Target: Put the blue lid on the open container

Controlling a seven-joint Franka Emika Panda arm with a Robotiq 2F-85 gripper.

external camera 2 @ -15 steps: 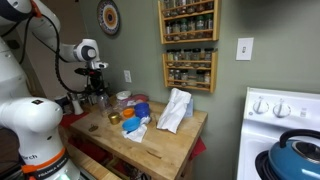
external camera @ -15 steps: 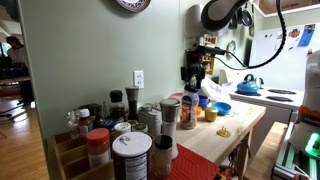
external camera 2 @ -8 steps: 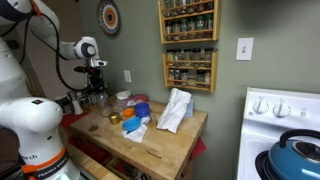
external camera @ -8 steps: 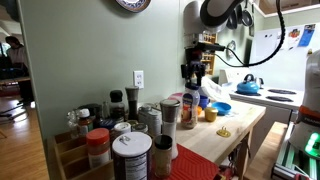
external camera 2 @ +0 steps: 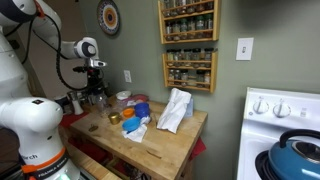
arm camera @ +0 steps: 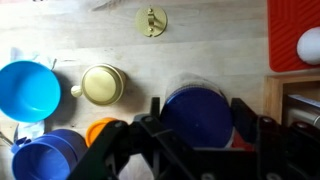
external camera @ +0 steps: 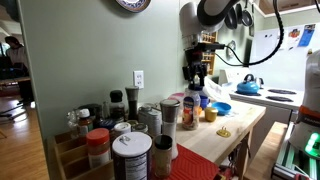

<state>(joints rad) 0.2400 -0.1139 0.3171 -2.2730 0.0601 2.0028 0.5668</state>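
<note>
In the wrist view the blue lid [arm camera: 197, 117], a flat round disc, fills the space between the two black fingers of my gripper [arm camera: 196, 120]. Both fingers press against its sides. A pale translucent part of the jar's side [arm camera: 188, 80] shows just past the lid's far edge; the rest of the jar is hidden beneath the lid. In both exterior views the gripper [external camera: 197, 78] [external camera 2: 96, 88] hangs pointing down over a cluster of jars at the back of the wooden table [external camera 2: 165, 140], near the wall.
Beside the gripper in the wrist view are a blue bowl [arm camera: 28, 88], a gold-coloured cup [arm camera: 101, 85], a blue cup [arm camera: 45, 160], a small gold object [arm camera: 151, 20] and a red mat [arm camera: 292, 35]. A white cloth [external camera 2: 176, 108] lies mid-table. Spice jars [external camera: 130, 150] crowd the near shelf.
The arm's upper links have shifted slightly. The gripper stays over the jars with the lid still between its fingers.
</note>
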